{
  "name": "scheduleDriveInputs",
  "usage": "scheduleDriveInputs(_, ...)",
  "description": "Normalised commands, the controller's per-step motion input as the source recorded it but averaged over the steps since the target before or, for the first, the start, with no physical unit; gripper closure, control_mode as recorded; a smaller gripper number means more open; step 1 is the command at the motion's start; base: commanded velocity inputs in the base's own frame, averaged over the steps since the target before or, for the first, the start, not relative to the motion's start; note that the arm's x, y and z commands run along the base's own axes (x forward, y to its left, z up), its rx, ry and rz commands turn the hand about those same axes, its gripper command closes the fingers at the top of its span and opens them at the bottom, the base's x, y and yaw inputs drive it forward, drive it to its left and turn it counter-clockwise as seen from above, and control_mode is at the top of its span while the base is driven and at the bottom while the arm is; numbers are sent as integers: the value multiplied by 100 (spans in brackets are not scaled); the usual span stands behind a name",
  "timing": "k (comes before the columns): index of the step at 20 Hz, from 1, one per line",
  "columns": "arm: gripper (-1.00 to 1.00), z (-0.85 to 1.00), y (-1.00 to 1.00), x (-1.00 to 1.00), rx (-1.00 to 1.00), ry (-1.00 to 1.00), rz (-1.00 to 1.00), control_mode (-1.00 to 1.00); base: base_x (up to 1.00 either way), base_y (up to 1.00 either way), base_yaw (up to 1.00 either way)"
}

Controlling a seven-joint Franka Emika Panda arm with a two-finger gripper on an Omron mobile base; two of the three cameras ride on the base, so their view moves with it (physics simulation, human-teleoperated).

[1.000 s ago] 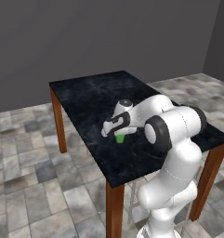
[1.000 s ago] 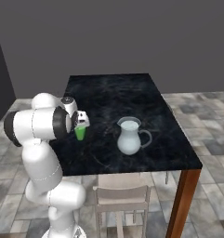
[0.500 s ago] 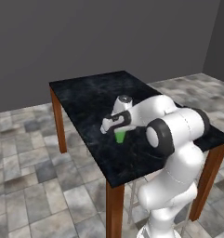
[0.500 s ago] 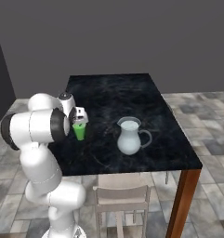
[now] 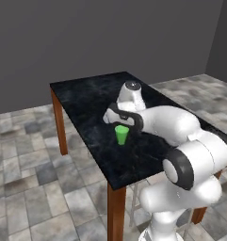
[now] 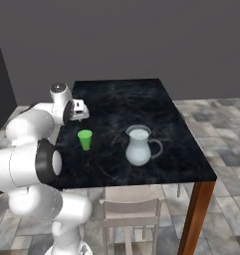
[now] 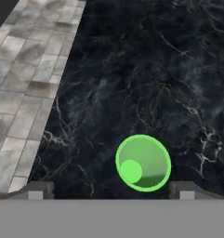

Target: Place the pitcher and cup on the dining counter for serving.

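My arm rises from the base, folds at the elbow and reaches forward over the near left part of the dining counter [image 6: 156, 94], with the wrist turned so my hand points down at the black marbled top. In the right base view my gripper [image 6: 81, 112] hangs just above and a little behind the cup [image 6: 84, 139], clear of it. My jaws stand wide apart with nothing between them: in the hand view my two fingertips [image 7: 35, 190] sit far to either side at the bottom, and the cup [image 7: 142, 162] lies between them, nearer the right one, seen from straight above with its open mouth toward me. It touches neither finger.

The cup stands upright on the stone top, near the left long edge, with grey floor tiles [image 7: 25, 93] showing just past that edge in the hand view. In the left base view the cup [image 5: 121, 134] sits just below my wrist and forearm.

Further right, the pitcher [image 6: 139, 146] stands upright on the same top, well apart from the cup, its loop handle turned to the right. Below the near edge of the counter, the back of a wooden chair [image 6: 131, 211] shows.
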Motion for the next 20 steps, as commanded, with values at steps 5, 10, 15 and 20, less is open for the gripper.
scheduleDriveInputs(5, -100, 91, -1, -96, 0, -9, -2, -100, 0, 0, 0)
scheduleDriveInputs(10, -100, 46, -25, -100, 6, -18, -1, -100, 0, 0, 0)
scheduleDriveInputs(15, -100, 22, -54, -100, 11, -28, 0, -100, 0, 0, 0)
scheduleDriveInputs(20, -100, 1, -60, -100, 6, -40, 0, -100, 0, 0, 0)
